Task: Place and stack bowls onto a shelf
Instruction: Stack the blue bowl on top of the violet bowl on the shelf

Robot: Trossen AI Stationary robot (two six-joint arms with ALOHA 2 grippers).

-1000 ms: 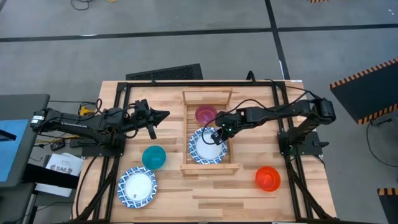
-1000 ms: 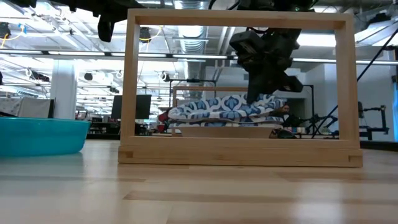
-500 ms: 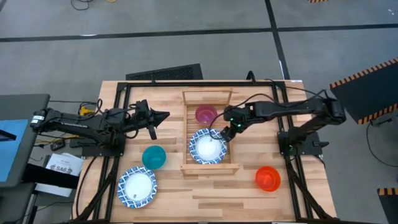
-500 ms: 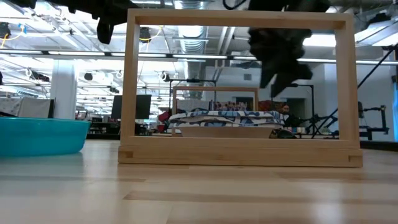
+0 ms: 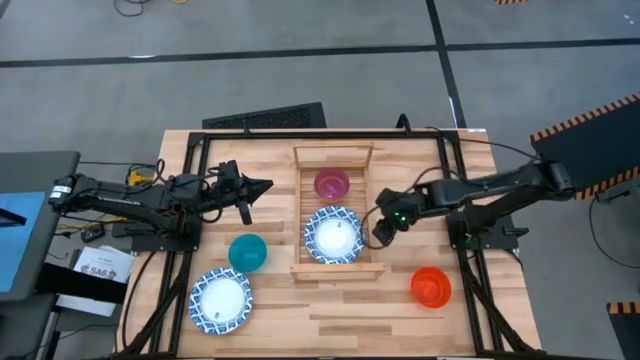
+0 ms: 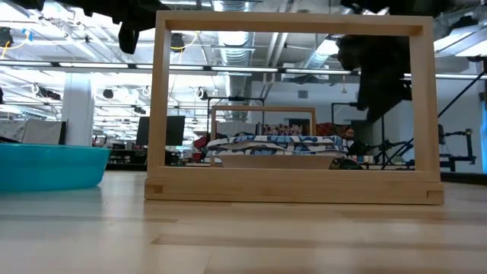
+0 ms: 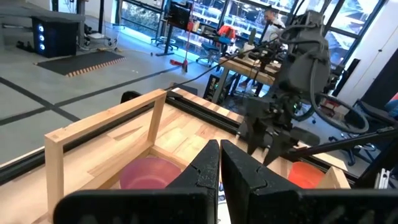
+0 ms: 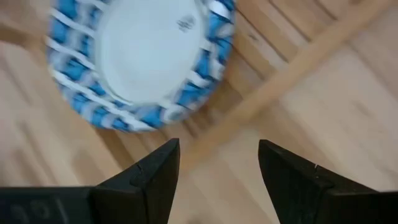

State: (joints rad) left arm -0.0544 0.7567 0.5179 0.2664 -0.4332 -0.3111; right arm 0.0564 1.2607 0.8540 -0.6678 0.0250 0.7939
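Note:
A white bowl with a blue patterned rim (image 5: 335, 237) lies flat in the near half of the light-wood shelf (image 5: 300, 200). A purple bowl (image 5: 331, 184) sits in the shelf's far half. My right gripper (image 5: 382, 232) hangs open just right of the shelf's right rail, beside the white bowl (image 8: 143, 62), touching nothing. My left gripper (image 5: 264, 185) hovers shut to the left of the shelf, holding nothing. In the low view the patterned bowl (image 6: 274, 143) rests level inside the shelf frame (image 6: 293, 192), with my right gripper (image 6: 380, 76) dark above it to the right.
A teal bowl (image 5: 247, 252) stands on the table left of the shelf. A second blue-rimmed white bowl (image 5: 220, 300) sits near the front left, and an orange-red bowl (image 5: 431, 286) at the front right. Black frame rails (image 5: 450, 150) border the table.
My right gripper has opened and let go of the blue-rimmed bowl. It has drawn back toward the table's right edge, out over the shelf's right rail. The bowl, tilted a second ago, now lies level in the shelf.

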